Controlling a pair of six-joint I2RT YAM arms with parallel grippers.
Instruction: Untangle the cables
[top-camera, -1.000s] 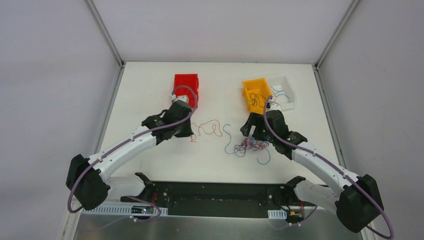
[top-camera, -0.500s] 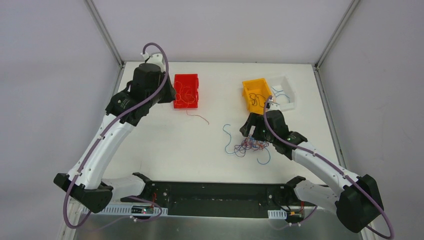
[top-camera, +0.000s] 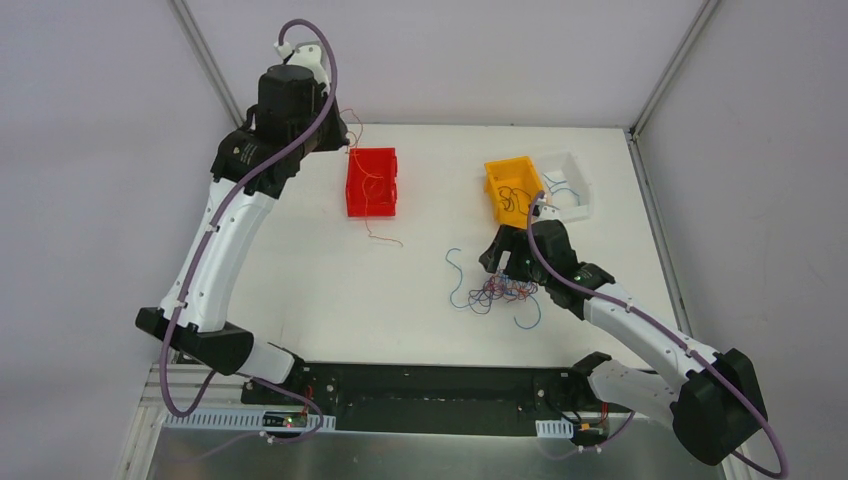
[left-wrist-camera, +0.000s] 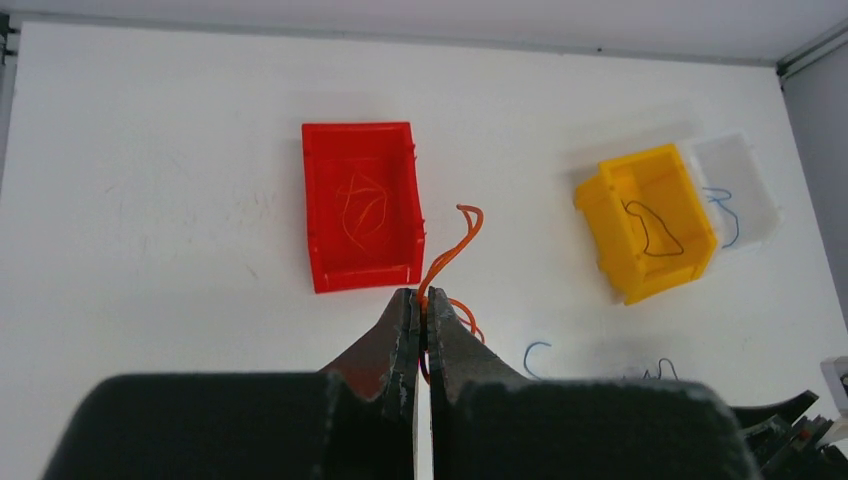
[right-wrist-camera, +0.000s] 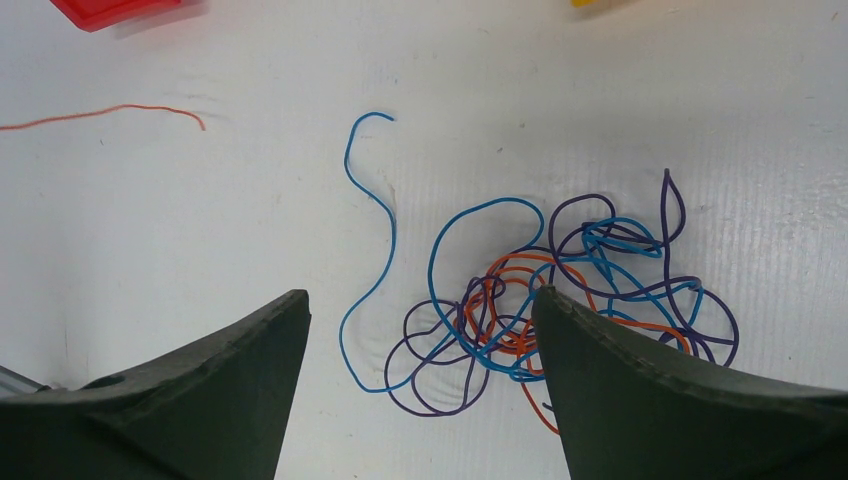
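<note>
A knot of thin blue, purple and orange cables (top-camera: 503, 292) lies on the white table right of centre, with a loose blue strand (top-camera: 455, 280) at its left. In the right wrist view the knot (right-wrist-camera: 560, 290) lies under the right finger and the gap. My right gripper (top-camera: 507, 265) (right-wrist-camera: 420, 294) is open just above it. My left gripper (top-camera: 338, 132) (left-wrist-camera: 422, 296) is raised high at the back left, shut on a thin red-orange wire (top-camera: 368, 205) (left-wrist-camera: 455, 245). The wire hangs across the red bin (top-camera: 351, 185), and its tail rests on the table.
The red bin (left-wrist-camera: 312, 200) holds a few thin red wires. A yellow bin (top-camera: 495, 185) (left-wrist-camera: 600, 200) with a dark wire and a clear tray (top-camera: 580, 170) (left-wrist-camera: 745, 160) with blue wire stand at the back right. The red wire's tail (right-wrist-camera: 120, 112) shows in the right wrist view.
My left arm has lifted the red-orange wire off the table and swung up and back-left, so the wire now hangs over the red bin. The right arm has not moved.
</note>
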